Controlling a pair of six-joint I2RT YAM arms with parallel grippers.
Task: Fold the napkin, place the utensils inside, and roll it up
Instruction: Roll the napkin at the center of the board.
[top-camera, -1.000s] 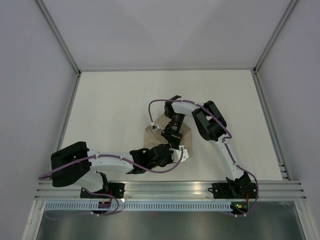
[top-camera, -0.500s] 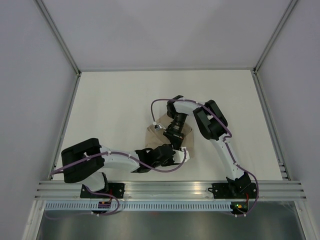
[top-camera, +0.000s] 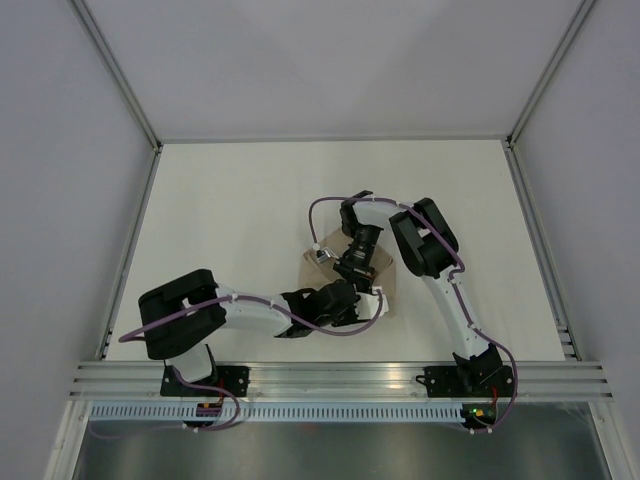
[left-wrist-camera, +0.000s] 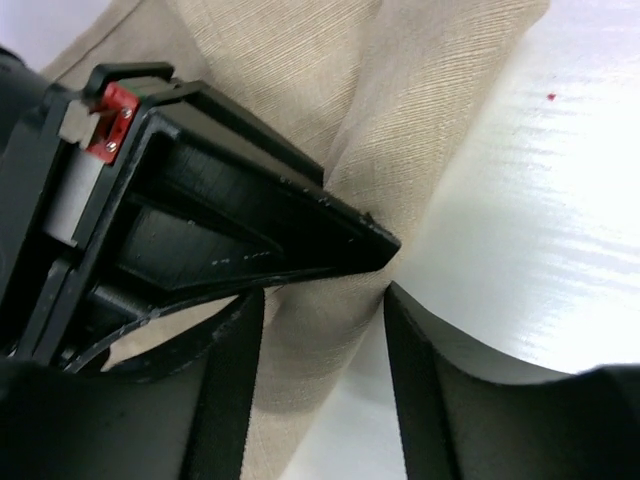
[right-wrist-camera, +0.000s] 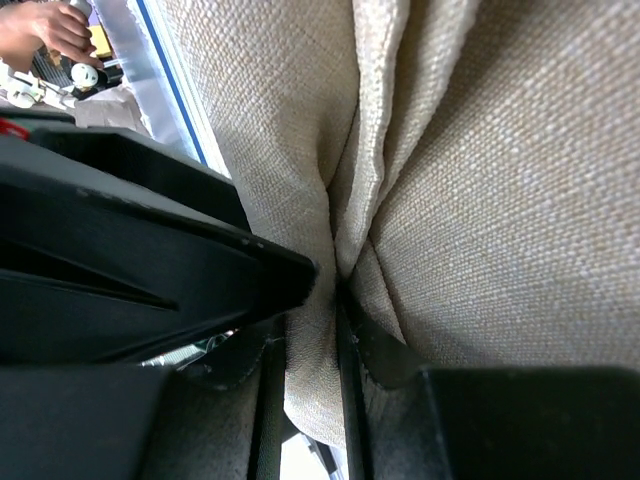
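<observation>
The tan napkin lies bunched near the table's middle front, mostly under both grippers. It covers much of the left wrist view and the right wrist view. My right gripper is at a low slant and is shut on a pinched fold of the napkin. My left gripper lies low just in front of it, its jaws apart around a strip of the napkin's edge, with bare table showing beside the cloth. The two grippers' tips almost touch. The fork is hidden.
The white table is bounded by grey walls, with a metal rail along the near edge. The right arm's elbow stands just right of the napkin.
Both grippers and the napkin have shifted to the right. The left arm has stretched further right along the front. The cloth looks about as bunched and as large as before.
</observation>
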